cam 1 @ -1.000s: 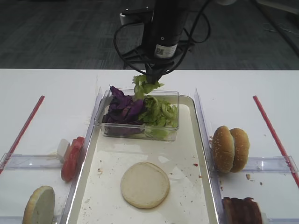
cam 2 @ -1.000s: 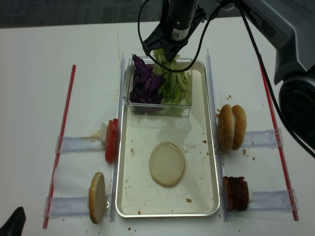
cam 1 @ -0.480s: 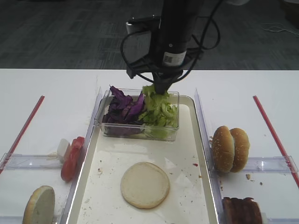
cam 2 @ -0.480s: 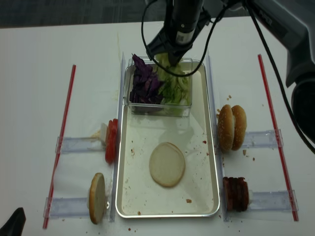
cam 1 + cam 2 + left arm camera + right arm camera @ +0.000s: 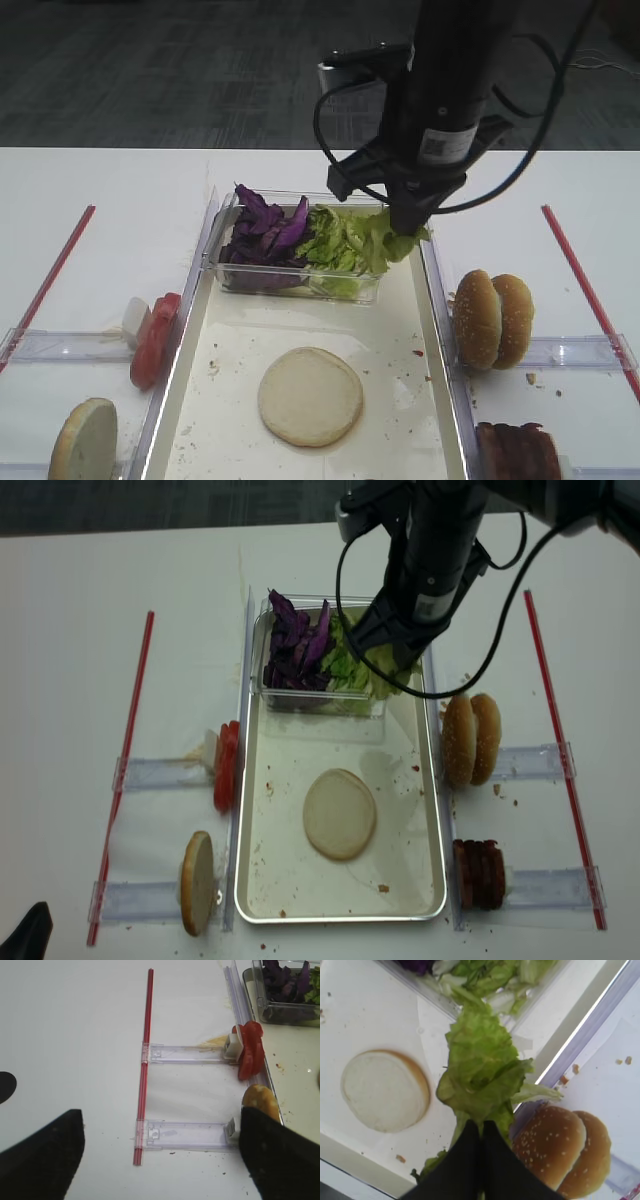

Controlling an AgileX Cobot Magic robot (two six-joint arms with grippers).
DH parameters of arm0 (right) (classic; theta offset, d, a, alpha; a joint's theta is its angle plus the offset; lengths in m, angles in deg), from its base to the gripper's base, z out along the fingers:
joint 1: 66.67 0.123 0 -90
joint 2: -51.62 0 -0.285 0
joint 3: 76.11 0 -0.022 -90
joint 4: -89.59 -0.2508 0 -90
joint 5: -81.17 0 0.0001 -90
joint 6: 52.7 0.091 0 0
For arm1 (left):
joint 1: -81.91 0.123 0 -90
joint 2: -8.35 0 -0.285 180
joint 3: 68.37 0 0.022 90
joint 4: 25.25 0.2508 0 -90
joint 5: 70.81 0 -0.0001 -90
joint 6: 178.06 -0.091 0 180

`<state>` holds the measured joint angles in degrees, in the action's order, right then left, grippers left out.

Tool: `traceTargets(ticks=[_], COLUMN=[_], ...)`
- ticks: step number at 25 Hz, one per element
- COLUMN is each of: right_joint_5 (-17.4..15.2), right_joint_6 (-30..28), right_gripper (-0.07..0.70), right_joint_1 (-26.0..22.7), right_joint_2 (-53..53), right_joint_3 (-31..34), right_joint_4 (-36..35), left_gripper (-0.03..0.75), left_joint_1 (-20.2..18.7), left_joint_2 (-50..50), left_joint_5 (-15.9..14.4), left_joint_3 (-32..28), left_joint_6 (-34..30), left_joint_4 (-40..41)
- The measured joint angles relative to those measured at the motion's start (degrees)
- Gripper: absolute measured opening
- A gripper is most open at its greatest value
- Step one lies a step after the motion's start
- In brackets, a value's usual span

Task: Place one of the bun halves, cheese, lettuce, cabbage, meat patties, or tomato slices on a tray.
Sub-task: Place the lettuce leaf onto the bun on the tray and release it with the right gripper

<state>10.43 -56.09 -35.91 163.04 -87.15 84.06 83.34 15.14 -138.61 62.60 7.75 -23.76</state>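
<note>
1. Since a second ago the right gripper point(image 5: 405, 225) has swung from the back of the clear box point(image 5: 297, 283) to its right end, taking a clump of lettuce point(image 5: 385, 240) with it. In the exterior high view the clump hangs from the clenched jaws over the box's right end and the tray point(image 5: 235, 400). The arm's dark body and cables hide the table behind. One bun half point(image 5: 310, 396) lies cut face up on the tray. Purple cabbage point(image 5: 262, 235) fills the box's left part.

2. The right wrist view looks down past the gripper point(image 5: 481, 1132), whose dark jaws are pressed together on the lettuce point(image 5: 482, 1072). The leaf hangs above the tray's point(image 5: 365, 1015) right rim. More green leaves stay in the box point(image 5: 492, 980) above. Two seeded bun halves point(image 5: 565, 1147) stand on edge outside the rim.

3. In the left wrist view the left gripper's dark fingers point(image 5: 40, 1155) fill the bottom corners, wide apart, holding nothing. Tomato slices point(image 5: 250, 1050) stand on edge in a clear holder point(image 5: 190, 1053), beside a red strip point(image 5: 145, 1060).

4. The realsense view shows the gripper point(image 5: 400, 660) above the box's right end. Meat patties point(image 5: 478, 872) sit right of the tray point(image 5: 290, 890), well apart from the lettuce point(image 5: 372, 670).
</note>
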Motion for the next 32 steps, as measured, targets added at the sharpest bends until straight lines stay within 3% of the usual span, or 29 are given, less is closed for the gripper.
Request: traceTargets(ticks=[8, 19, 32], right_joint_5=[0.0, 0.2, 0.3], right_joint_6=[-0.1, -0.1, -0.6], right_gripper=[0.038, 0.038, 0.038], right_joint_1=[0.0, 0.5, 11.4], right_joint_2=[-3.1, -3.3, -3.2], right_joint_3=[6.3, 6.6, 6.6], right_joint_4=[0.2, -2.2, -3.4], left_gripper=[0.613, 0.613, 0.613], left_joint_1=[0.0, 0.0, 0.0], left_joint_2=[0.0, 0.0, 0.0], left_joint_5=[0.0, 0.0, 0.0], left_joint_3=[0.0, 0.0, 0.0], left_joint_6=[0.0, 0.0, 0.0], left_joint_4=[0.0, 0.0, 0.0])
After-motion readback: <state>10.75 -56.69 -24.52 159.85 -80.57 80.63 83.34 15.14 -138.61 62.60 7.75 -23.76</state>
